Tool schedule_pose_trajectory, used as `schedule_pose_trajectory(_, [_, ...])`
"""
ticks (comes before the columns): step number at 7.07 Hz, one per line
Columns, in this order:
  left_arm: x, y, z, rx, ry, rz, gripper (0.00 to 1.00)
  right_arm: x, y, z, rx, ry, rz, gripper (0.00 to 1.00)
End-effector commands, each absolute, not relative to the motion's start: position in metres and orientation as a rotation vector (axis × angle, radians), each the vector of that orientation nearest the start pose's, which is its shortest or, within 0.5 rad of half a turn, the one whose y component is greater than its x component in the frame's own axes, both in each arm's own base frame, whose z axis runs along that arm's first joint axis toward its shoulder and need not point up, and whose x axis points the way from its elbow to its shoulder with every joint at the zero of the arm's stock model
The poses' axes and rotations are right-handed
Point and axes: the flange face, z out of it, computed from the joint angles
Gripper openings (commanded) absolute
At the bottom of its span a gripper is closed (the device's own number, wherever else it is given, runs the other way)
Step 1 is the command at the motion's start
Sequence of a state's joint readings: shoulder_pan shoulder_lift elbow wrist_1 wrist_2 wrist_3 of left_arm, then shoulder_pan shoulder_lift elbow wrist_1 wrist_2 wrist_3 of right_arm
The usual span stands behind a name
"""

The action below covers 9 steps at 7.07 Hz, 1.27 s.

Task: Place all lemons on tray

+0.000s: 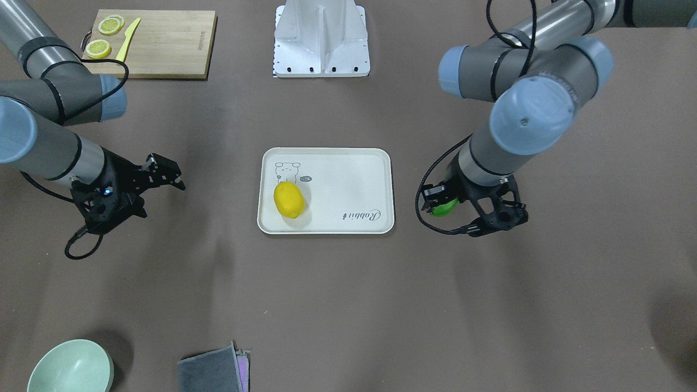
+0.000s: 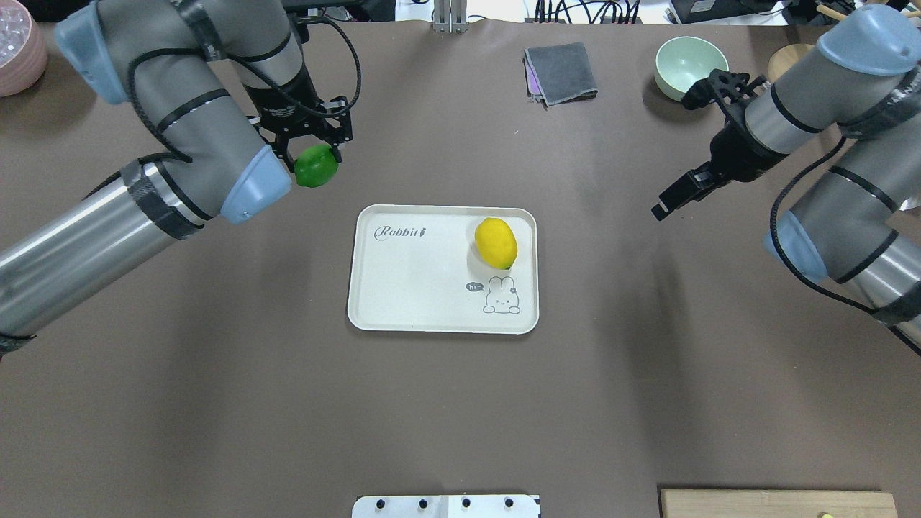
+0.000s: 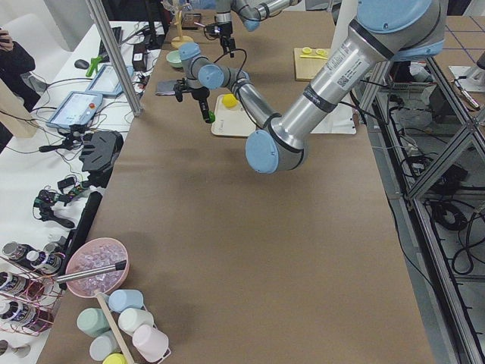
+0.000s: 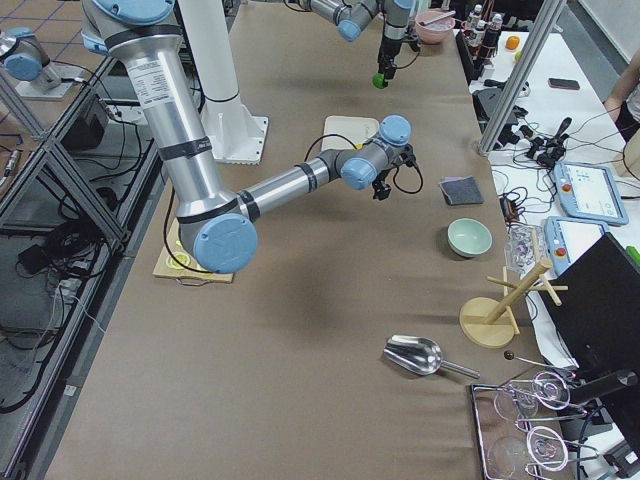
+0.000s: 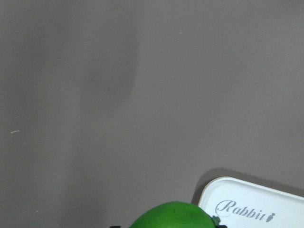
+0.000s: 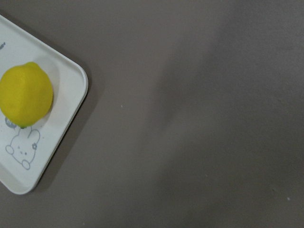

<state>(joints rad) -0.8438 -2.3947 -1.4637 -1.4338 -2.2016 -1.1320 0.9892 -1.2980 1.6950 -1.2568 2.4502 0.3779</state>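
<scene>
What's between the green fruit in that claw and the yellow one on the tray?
Seen from overhead, only bare table, then the tray's rim and printed floor, separate the green lemon from the yellow lemon.

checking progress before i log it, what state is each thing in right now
tray: flat on the table, one fruit on it
yellow lemon: lying on the tray
green lemon: gripped in the left claw, not over the tray
left claw: shut on the green lemon
right claw: open, empty
bowl: upright, empty
</scene>
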Motion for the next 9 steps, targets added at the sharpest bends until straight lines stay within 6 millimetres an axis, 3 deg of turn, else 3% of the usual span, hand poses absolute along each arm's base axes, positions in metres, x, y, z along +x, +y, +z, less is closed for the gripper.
schedule_pose_trajectory(1, [0.486,-0.584,0.186,-0.154,0.813,-0.209,0.0,-0.216,-0.51,0.425,0.219,-1.048,-0.428,1.0])
schedule_pose_trajectory(2, [0.503,-0.58,0.186,-0.148,0.82,-0.226,0.0,-0.192,-0.501,0.443,0.208,-1.031,-0.384,1.0])
schedule_pose_trajectory(5, [0.549,-0.542,0.188,-0.163,0.8,-0.221,0.0,-0.131,-0.521,0.484,0.078,-0.889,-0.164,1.0])
schedule_pose_trajectory(7, [0.572,-0.521,0.192,-0.154,0.793,-0.215,0.0,-0.09,-0.525,0.513,-0.008,-0.8,-0.087,1.0])
schedule_pose_trajectory(9, [0.588,-0.514,0.206,-0.162,0.81,-0.23,0.0,-0.04,-0.524,0.532,-0.065,-0.759,-0.02,1.0])
